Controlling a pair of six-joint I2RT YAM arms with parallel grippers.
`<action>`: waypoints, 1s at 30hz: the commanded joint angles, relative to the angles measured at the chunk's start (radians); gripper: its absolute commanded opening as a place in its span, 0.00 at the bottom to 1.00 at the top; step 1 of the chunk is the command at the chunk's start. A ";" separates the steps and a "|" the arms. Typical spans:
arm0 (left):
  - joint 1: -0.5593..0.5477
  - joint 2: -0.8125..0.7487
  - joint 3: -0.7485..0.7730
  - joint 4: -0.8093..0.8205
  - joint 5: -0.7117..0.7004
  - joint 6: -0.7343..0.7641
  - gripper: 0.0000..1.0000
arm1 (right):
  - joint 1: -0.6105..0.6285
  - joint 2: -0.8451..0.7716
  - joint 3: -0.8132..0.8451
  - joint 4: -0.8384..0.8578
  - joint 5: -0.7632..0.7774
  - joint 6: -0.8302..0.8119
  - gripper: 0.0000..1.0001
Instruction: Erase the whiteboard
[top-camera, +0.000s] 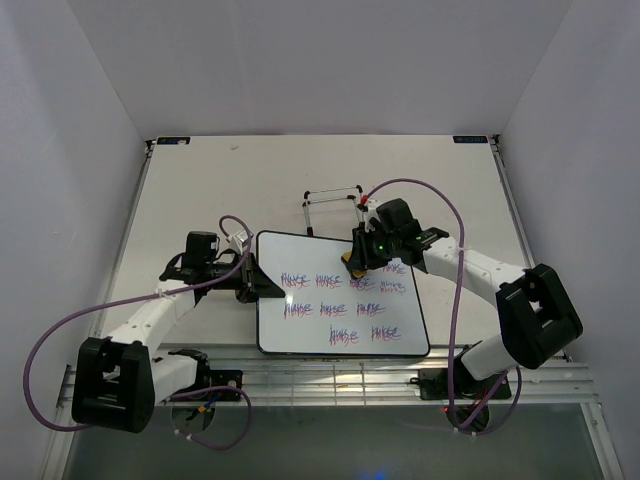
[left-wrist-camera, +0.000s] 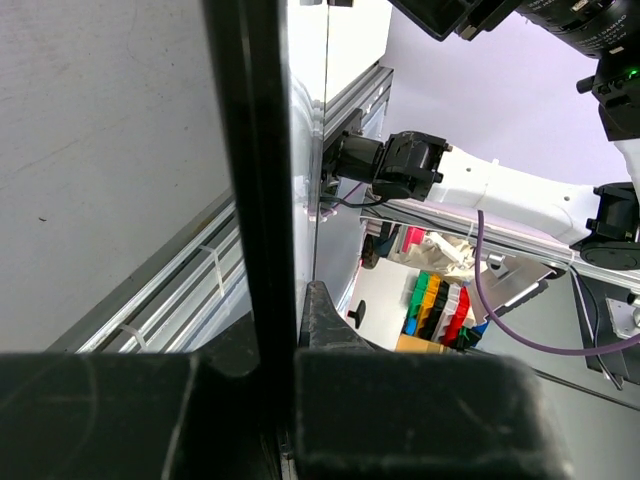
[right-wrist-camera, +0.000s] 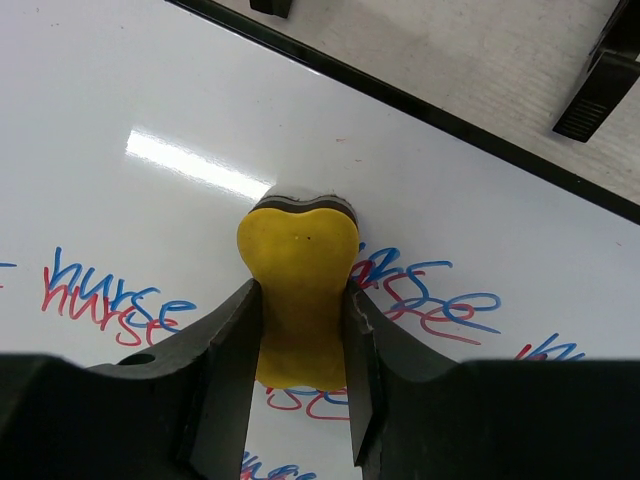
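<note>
The whiteboard (top-camera: 300, 335) is propped at a slant over the table's middle, with rows of red-blue scribbles (top-camera: 345, 308). My left gripper (top-camera: 250, 280) is shut on its left edge; in the left wrist view the black frame (left-wrist-camera: 250, 150) runs between the fingers of that gripper (left-wrist-camera: 275, 330). My right gripper (top-camera: 358, 258) is shut on a yellow bone-shaped eraser (top-camera: 347, 262) near the board's top middle. In the right wrist view the eraser (right-wrist-camera: 298, 290) rests on the glossy board (right-wrist-camera: 150, 90) between "nurse" scribbles (right-wrist-camera: 110, 295), held at its waist by that gripper (right-wrist-camera: 300, 335).
A thin wire stand (top-camera: 333, 205) with black tips stands on the table just behind the board. White walls enclose the table on three sides. A metal rail (top-camera: 330, 375) runs along the near edge. The left wrist view shows the right arm (left-wrist-camera: 480, 180) and coloured bins (left-wrist-camera: 440, 305) beyond.
</note>
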 joint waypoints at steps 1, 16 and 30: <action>0.018 0.015 0.026 -0.008 -0.251 0.090 0.00 | 0.004 0.023 -0.010 -0.076 -0.026 -0.017 0.22; 0.017 -0.012 0.025 -0.026 -0.292 0.076 0.00 | -0.157 0.036 -0.076 -0.045 -0.074 -0.023 0.22; 0.017 0.005 0.022 -0.011 -0.264 0.083 0.00 | -0.097 0.066 -0.021 -0.040 -0.098 -0.009 0.20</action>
